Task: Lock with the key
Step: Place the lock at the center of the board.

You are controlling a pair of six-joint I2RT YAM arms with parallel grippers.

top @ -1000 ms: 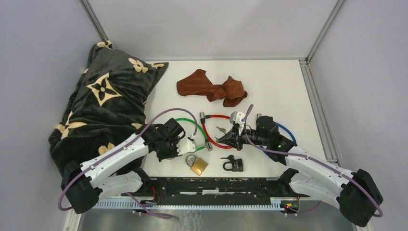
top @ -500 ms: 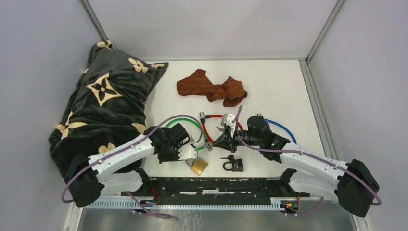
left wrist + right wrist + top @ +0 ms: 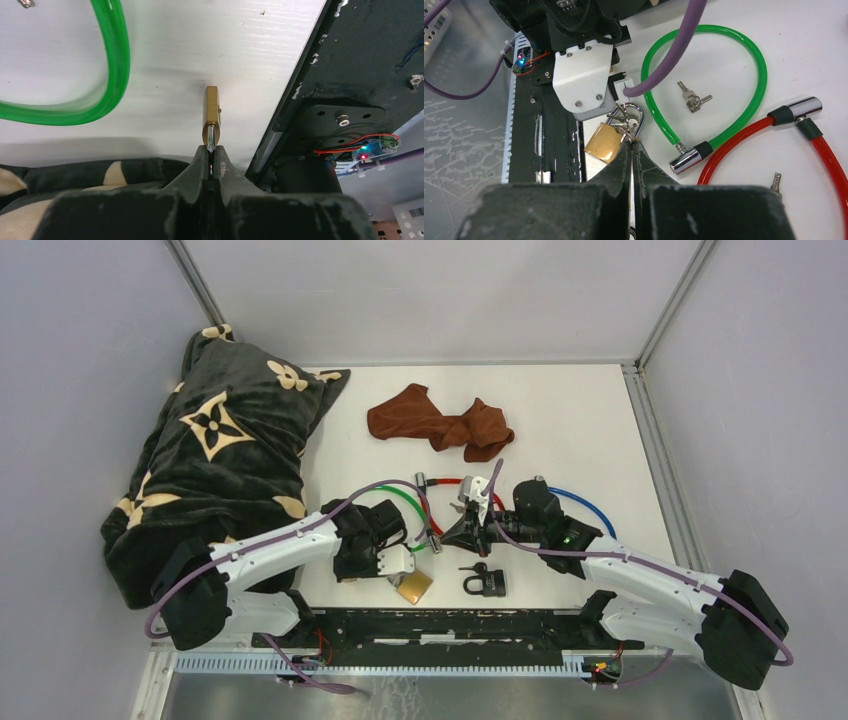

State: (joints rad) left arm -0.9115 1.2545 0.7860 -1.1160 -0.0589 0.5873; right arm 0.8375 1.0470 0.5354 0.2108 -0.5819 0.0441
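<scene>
A brass padlock [image 3: 413,586] lies near the table's front edge. My left gripper [image 3: 398,568] is shut on the silver shackle of another brass padlock. In the left wrist view the lock body [image 3: 211,112] sticks out edge-on past the gripper [image 3: 211,150]. My right gripper [image 3: 446,537] is just right of the lock, its jaws shut with a thin gap. In the right wrist view the gripper [image 3: 631,142] meets a small bunch of keys [image 3: 623,120] over the shackle, beside the brass body [image 3: 604,142]. It seems to pinch one key.
A green cable lock [image 3: 400,498], a red one [image 3: 455,482] and a blue one [image 3: 590,510] lie mid-table. A black padlock [image 3: 486,582] sits right of the brass ones. Loose keys [image 3: 692,97] lie inside the green loop. A brown cloth [image 3: 440,423] lies behind and a black blanket [image 3: 220,460] at the left.
My left gripper has moved down with its brass padlock. My right gripper moved left toward the lock in the first half second, then stayed.
</scene>
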